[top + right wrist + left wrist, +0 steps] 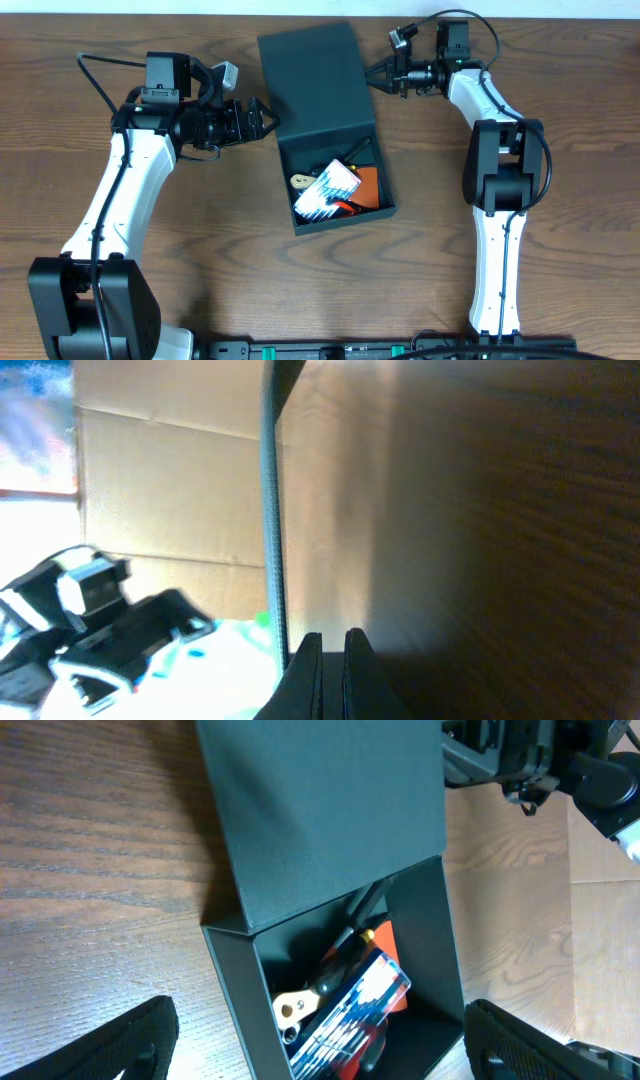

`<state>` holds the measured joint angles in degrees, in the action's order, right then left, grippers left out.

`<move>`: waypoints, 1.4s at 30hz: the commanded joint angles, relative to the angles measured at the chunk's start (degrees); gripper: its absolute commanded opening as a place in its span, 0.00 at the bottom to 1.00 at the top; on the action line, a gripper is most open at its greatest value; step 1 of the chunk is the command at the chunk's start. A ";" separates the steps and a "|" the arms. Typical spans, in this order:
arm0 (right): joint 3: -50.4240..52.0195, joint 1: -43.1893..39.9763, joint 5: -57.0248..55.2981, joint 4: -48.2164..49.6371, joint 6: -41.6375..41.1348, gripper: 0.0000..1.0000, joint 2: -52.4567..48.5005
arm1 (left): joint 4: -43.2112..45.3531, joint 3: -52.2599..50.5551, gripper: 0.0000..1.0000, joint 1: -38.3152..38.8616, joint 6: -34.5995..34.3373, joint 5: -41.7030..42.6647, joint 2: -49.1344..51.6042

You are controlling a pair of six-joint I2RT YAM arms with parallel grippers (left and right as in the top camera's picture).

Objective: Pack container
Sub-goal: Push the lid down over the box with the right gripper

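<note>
Overhead view: the container (350,219) sits mid-table (200,250), its body toward the near side and its lid (315,85) thrown open toward the far side. Inside lie a blue-and-white bit case (328,190), an orange piece (368,186) and some dark-handled tools, packed close together.

With the goods already inside, I judge the packing nearly done and the step in hand to be closing the lid. That calls for a fingertip to catch the lid's far free edge and swing it over toward the near side, perhaps with the other arm steadying the body so it does not slide.

The left gripper (265,118) is just beside the container's left side, near the hinge line. In the left wrist view its fingers (130,1040) are spread wide and hold nothing.

The right gripper (377,75) is just beside the lid's right edge, about halfway along it. In the right wrist view its fingers (305,680) are pressed almost together, with nothing visible between them and a thin teal edge just to their left. I cannot tell whether they touch the lid.
</note>
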<state>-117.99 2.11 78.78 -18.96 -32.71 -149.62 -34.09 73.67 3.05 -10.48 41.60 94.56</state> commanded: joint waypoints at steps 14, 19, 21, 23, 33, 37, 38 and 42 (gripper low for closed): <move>-0.28 0.46 10.64 7.50 -14.08 0.01 -0.46 | -0.07 0.37 0.86 -0.31 0.76 -2.89 0.17; -0.28 0.63 10.62 7.19 -14.05 0.01 1.70 | -0.09 0.37 0.86 -2.40 -2.10 -3.28 0.17; -0.28 0.66 10.64 7.17 -14.05 0.01 2.95 | -0.09 0.37 0.85 -4.00 -3.74 -3.26 0.17; -0.28 0.66 10.64 7.19 -14.05 0.01 4.26 | -0.11 0.37 0.85 -5.64 -4.28 -3.26 0.15; -0.28 1.33 10.64 4.74 -14.64 0.01 9.20 | -0.09 0.37 0.85 -7.50 -4.46 -3.28 0.17; -0.28 1.64 10.64 3.19 -14.60 0.01 10.80 | 0.00 0.37 0.85 -7.54 -4.46 -3.28 0.17; -0.28 1.77 10.62 2.47 -14.51 0.01 11.45 | 0.15 0.37 0.85 -7.54 -4.46 -3.28 0.20; -0.28 2.38 10.64 -1.14 -12.22 0.01 13.73 | 0.37 0.37 0.85 -7.54 -4.46 -3.23 0.63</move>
<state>-117.99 3.22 87.46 -18.76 -46.70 -139.48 -33.91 73.67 -4.40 -14.83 38.59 94.56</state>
